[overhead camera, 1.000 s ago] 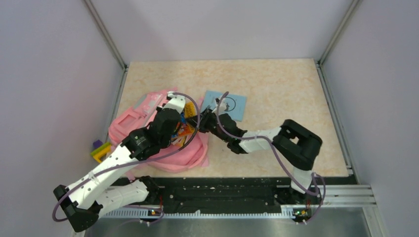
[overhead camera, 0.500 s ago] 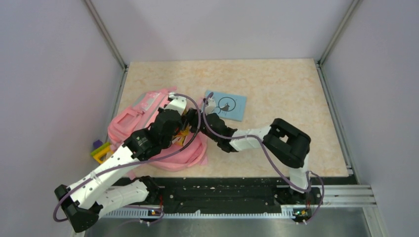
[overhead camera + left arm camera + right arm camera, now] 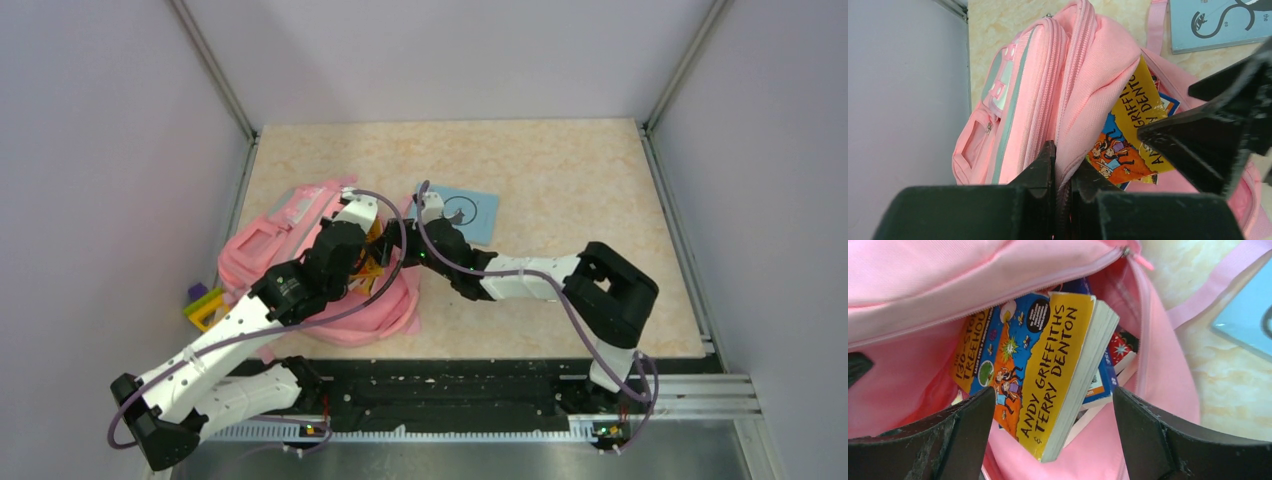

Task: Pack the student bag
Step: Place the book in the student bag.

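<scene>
Your student bag (image 3: 262, 243) lies at the left of the desk (image 3: 560, 180). Your left jaws are clenched on the pink fabric edge of its opening. Your right jaws stand released, spread wide at the bag's mouth, straddling the yellow book (image 3: 1048, 370) that sits inside it.

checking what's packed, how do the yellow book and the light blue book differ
The yellow Andy Griffiths book sits inside the open pink backpack; the light blue book lies flat on the table. The yellow book's cover is busy cartoon art; the blue one's shows a black line drawing.
</scene>
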Robot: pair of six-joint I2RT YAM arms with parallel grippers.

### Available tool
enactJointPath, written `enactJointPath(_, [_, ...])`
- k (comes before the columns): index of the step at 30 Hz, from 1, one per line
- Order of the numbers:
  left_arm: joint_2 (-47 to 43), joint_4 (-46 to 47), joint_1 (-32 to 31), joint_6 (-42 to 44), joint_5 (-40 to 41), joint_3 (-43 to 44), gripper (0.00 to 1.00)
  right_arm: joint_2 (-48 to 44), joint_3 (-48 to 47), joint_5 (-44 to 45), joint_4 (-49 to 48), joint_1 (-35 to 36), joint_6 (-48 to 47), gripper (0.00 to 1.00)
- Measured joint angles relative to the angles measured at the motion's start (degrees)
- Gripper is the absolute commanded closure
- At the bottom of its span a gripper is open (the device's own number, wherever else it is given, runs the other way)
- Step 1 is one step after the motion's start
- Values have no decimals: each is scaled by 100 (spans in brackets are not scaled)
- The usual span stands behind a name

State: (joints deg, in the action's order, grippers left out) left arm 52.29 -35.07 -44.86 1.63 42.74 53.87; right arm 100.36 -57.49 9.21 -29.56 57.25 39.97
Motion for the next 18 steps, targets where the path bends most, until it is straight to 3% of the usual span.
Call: enactJointPath(18, [-2,39,35,4,-201,-52,100,1777,-1447,-944,114,-17,492,13])
